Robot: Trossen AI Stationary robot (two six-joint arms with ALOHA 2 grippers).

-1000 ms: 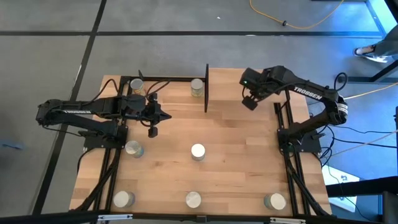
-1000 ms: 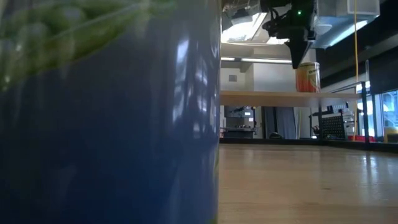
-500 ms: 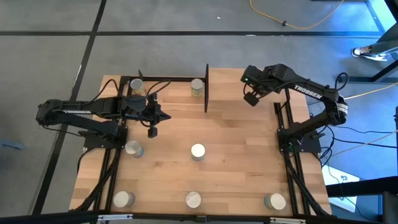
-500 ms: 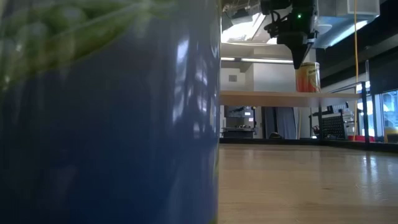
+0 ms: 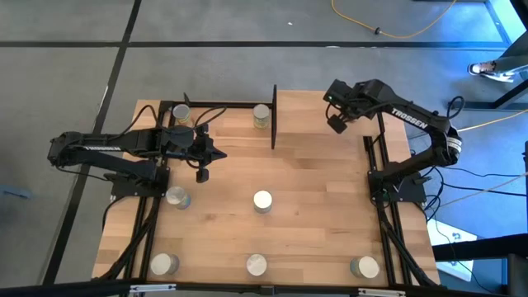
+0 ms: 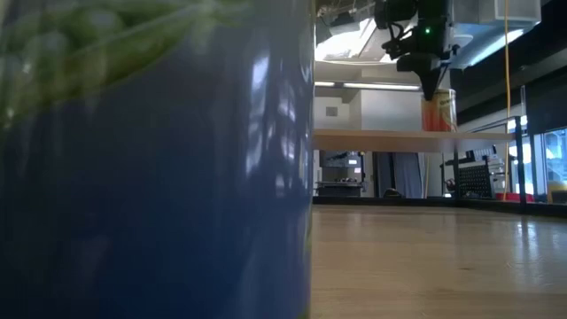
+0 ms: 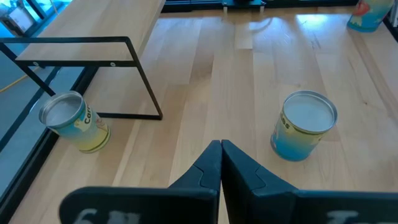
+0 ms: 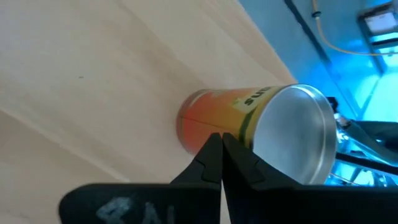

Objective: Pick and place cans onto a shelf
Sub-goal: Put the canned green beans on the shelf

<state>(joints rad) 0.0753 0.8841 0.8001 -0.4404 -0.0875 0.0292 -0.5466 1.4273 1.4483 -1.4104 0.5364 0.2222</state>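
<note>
The right hand (image 5: 336, 124) was closed and empty, hanging above the orange can (image 8: 249, 124) that stood on the shelf (image 6: 416, 139). The left hand (image 5: 203, 172), also closed and empty, hung over the light-wood table (image 5: 313, 206), where other cans (image 5: 262, 200) stood apart. Around it lay grey floor (image 5: 66, 82) with a yellow cable (image 5: 396, 33).

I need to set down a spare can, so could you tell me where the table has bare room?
Widest bare patch: the tabletop between the centre can, the right arm's base and the shelf. Crowded at the far left corner: black frame, the corner can, the can by the shelf and the left gripper.
</note>
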